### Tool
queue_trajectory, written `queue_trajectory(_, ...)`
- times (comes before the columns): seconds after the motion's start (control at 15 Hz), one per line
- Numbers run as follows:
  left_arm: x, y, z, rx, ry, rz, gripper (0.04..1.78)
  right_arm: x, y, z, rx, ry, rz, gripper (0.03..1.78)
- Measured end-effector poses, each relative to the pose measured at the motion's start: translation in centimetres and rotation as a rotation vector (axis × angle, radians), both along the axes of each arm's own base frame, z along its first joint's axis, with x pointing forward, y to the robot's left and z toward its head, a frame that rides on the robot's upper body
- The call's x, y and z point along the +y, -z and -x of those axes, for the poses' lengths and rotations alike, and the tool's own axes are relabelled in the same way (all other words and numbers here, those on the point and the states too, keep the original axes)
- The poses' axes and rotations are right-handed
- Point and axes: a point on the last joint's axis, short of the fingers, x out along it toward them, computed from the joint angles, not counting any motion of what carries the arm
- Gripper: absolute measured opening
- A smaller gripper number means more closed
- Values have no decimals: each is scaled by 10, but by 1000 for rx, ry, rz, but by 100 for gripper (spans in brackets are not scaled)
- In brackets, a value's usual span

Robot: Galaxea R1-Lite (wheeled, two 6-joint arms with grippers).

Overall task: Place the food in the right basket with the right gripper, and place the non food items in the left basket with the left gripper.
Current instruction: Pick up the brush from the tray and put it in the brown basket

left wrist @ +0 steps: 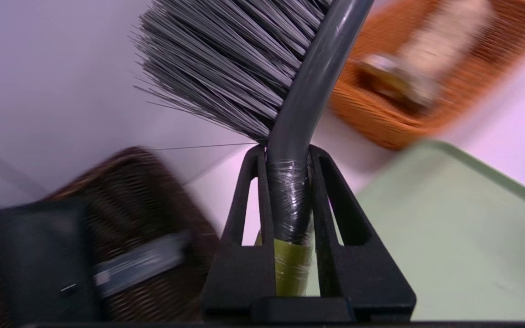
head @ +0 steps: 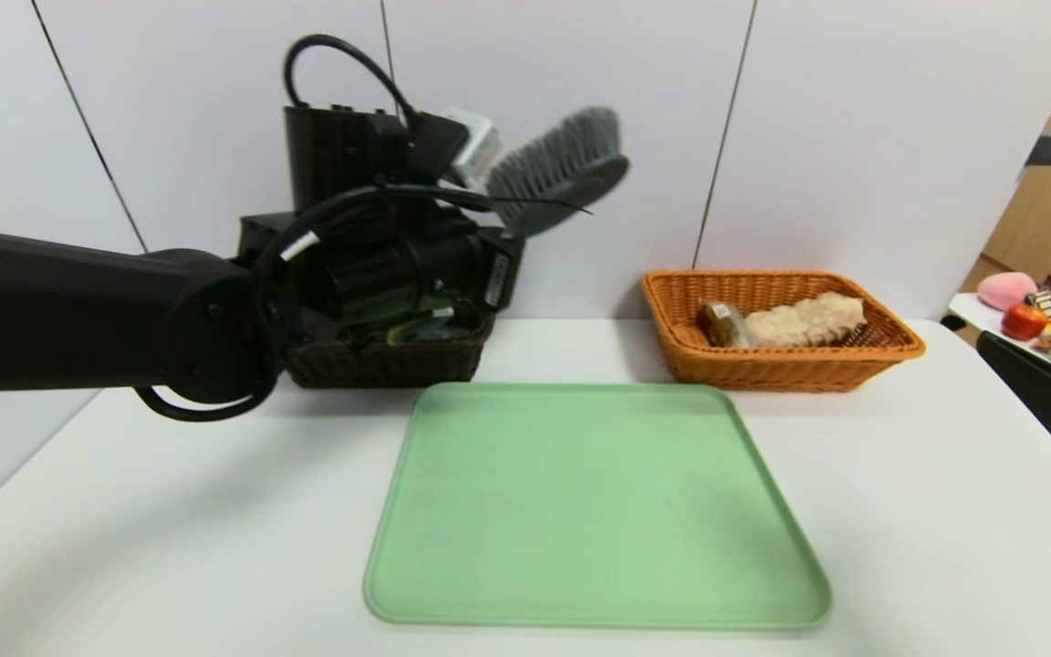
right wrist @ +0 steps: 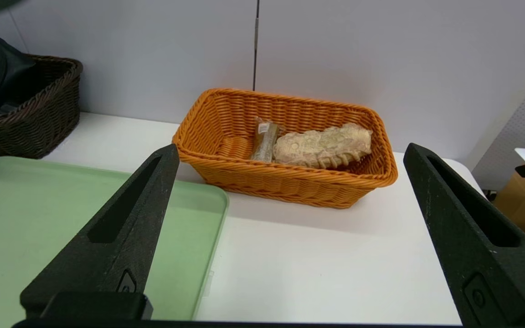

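My left gripper (left wrist: 287, 152) is shut on the handle of a grey brush (left wrist: 290, 105) and holds it in the air over the dark brown left basket (head: 379, 360); the brush head (head: 562, 164) points up and to the right. The dark basket (left wrist: 121, 214) holds a black item (left wrist: 39, 255). The orange right basket (head: 781, 324) holds a beige bread piece (head: 804, 319) and a wrapped snack (head: 722, 321). My right gripper (right wrist: 290, 155) is open and empty, high at the table's right, in front of the orange basket (right wrist: 285, 141). The green tray (head: 594, 506) is bare.
The white wall stands close behind both baskets. A side table at far right carries toys and packets (head: 1050, 310). The left arm's body (head: 78, 310) spans the left of the table.
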Motion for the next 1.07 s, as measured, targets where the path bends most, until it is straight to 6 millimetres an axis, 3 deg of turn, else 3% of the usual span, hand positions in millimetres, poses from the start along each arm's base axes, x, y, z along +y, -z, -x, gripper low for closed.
queue_trajectory(0.2, 70, -7, -27, -7, -245, 97, 28, 0, 1, 0, 6, 0, 6, 170)
queue_trajectory(0.33, 95, 2, -31, 28, -323, 115, 28, 0, 1, -1, 8, 1, 9, 170)
queue_trajectory(0.67, 108, 11, -33, 70, -356, 148, 28, 0, 1, -2, 11, 3, 9, 170)
queue_trajectory(1.07, 107, 7, -30, -12, -152, 55, 28, 0, 4, 0, 16, 5, 11, 170)
